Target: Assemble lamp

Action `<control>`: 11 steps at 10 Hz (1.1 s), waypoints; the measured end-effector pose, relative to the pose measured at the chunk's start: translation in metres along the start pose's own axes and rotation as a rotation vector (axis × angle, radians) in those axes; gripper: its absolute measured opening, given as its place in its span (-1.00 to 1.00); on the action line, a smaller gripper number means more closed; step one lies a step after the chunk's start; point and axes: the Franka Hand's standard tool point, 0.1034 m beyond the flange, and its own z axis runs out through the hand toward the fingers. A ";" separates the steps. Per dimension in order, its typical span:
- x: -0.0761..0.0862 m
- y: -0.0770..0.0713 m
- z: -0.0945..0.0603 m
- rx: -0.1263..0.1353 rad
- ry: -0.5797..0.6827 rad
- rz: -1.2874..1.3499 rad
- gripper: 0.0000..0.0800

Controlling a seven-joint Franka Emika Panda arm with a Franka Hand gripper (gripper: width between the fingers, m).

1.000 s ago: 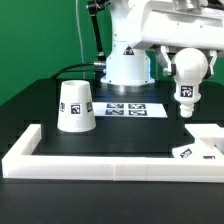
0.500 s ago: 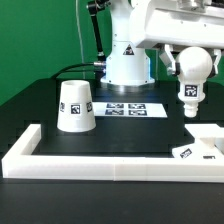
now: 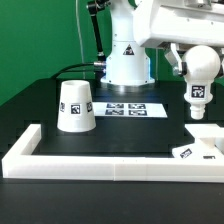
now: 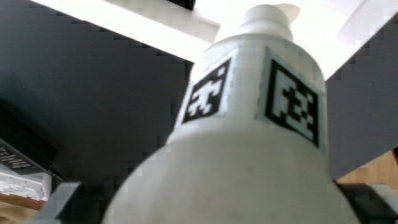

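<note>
Black tabletop (image 3: 140, 130), green wall (image 3: 40, 40) behind. The claw (image 3: 202, 60) is pinching the bulb (image 3: 198, 93) up in the air. The base (image 3: 205, 140) lies below the claw. The shade (image 3: 76, 105) stands far from it.

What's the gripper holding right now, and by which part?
The bulb, held by the gripper at its round head; the tagged stem hangs free below.
</note>
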 end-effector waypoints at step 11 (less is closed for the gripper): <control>0.004 -0.013 0.022 0.016 -0.005 -0.011 0.44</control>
